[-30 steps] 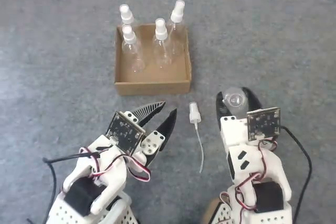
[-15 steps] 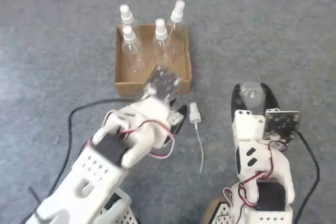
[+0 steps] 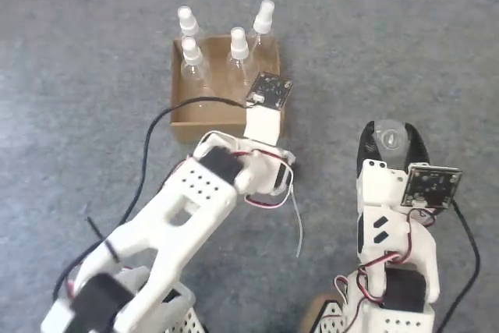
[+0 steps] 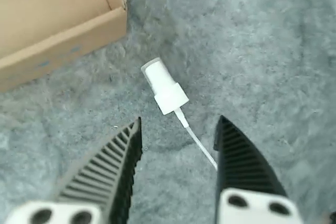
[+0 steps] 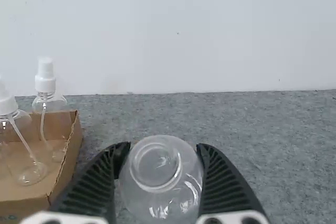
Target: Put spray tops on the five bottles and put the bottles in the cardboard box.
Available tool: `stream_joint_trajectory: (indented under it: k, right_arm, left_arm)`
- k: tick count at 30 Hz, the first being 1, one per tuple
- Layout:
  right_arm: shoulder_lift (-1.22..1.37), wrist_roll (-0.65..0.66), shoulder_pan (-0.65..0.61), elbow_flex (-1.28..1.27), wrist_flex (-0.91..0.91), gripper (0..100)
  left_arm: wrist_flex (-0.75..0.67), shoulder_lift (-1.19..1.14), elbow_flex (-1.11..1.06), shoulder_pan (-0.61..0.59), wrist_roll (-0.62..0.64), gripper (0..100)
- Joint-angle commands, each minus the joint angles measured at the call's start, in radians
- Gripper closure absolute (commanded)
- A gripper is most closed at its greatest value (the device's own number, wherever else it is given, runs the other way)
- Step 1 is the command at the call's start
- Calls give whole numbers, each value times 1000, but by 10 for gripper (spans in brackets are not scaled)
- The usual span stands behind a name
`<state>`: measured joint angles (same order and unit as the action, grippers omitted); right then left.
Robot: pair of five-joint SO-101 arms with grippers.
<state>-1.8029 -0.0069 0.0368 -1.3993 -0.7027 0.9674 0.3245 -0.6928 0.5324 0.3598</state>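
Beside the cardboard box (image 4: 63,40), on grey carpet (image 4: 262,35), the loose spray top (image 4: 165,88) lies on its side. Its dip tube runs between the spread fingers of the left gripper (image 4: 180,124); no contact seen. Right gripper (image 5: 161,153) is clamped on the uncapped bottle (image 3: 388,139), held apart from the box. Four capped bottles (image 3: 195,68) stand inside the box.

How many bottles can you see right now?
5. Four stand in the cardboard box: back left, front left, middle, back right. One uncapped bottle sits in the right hand.
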Motion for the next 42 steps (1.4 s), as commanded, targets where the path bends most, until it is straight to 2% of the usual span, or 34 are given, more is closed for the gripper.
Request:
stream_joint_trajectory:
  k: [1,11,20,25,30,42]
  right_arm:
    - [-4,-6,12,15,25,993]
    - [-4,-3,12,14,24,993]
    - [-4,-3,12,14,24,993]
    - [-4,-8,8,14,24,993]
    - [-4,-8,5,14,24,993]
    - [-4,-5,4,12,22,993]
  left_arm:
    - [0,-60,93,23,71,772]
    - [0,-315,237,32,164,772]
    - [5,-476,331,32,163,773]
    - [5,-519,360,31,157,839]
    - [6,-575,389,14,84,874]
    - [249,-746,616,14,77,892]
